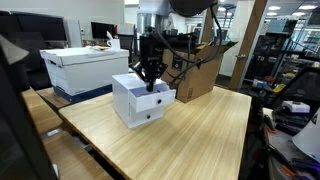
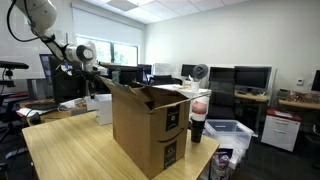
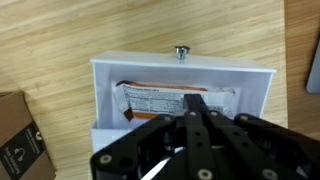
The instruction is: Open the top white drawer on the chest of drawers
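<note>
The top white drawer [image 3: 252,90] stands pulled out of the chest of drawers [image 1: 130,98], which rests on the wooden worktop [image 1: 190,135]. Its interior is exposed in the wrist view, and a printed packet [image 3: 160,98] lies inside. The gripper [image 3: 197,105] hangs over the open drawer, apart from the dark knob [image 3: 181,51]. Its fingers appear drawn together at the centre with nothing held between them. The opening is judged largely complete, so the main hazards are expected in the retreat. If the gripper is lowered, the packet or the drawer wall may be struck. If the drawer is drawn further, it may leave the chest altogether. The chest looks light, so it may be slid or tipped by any sideways contact. The length of drawer left inside the chest cannot be made out. The lower drawer is not shown in the wrist view. The fingertips are hard to separate from the dark linkage behind them. In an exterior view the chest is largely concealed by the cardboard box [image 2: 150,125].
</note>
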{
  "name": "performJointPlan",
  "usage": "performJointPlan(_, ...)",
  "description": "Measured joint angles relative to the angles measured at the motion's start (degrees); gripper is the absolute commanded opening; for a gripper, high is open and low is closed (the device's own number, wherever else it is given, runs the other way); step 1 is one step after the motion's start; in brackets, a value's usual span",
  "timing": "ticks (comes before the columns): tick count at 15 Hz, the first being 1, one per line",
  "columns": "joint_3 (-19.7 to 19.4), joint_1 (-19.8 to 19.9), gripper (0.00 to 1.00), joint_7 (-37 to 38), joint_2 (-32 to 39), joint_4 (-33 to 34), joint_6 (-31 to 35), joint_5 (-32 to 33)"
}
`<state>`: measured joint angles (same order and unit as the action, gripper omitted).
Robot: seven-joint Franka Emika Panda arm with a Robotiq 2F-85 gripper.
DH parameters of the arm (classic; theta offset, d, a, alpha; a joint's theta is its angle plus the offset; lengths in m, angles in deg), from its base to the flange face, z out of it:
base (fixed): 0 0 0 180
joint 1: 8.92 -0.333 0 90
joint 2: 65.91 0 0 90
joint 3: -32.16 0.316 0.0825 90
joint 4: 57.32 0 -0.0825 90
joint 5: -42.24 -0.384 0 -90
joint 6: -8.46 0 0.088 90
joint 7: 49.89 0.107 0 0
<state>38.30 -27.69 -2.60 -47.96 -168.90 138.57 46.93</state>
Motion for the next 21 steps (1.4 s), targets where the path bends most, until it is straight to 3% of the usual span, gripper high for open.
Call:
performJointPlan(13, -2.8, 0.0, 0.0, -4.1, 3.9, 3.9, 0.7, 6.1)
performJointPlan(21, -3.3, -0.1, 0.0, -4.4, 4.4, 4.9, 0.7, 6.6)
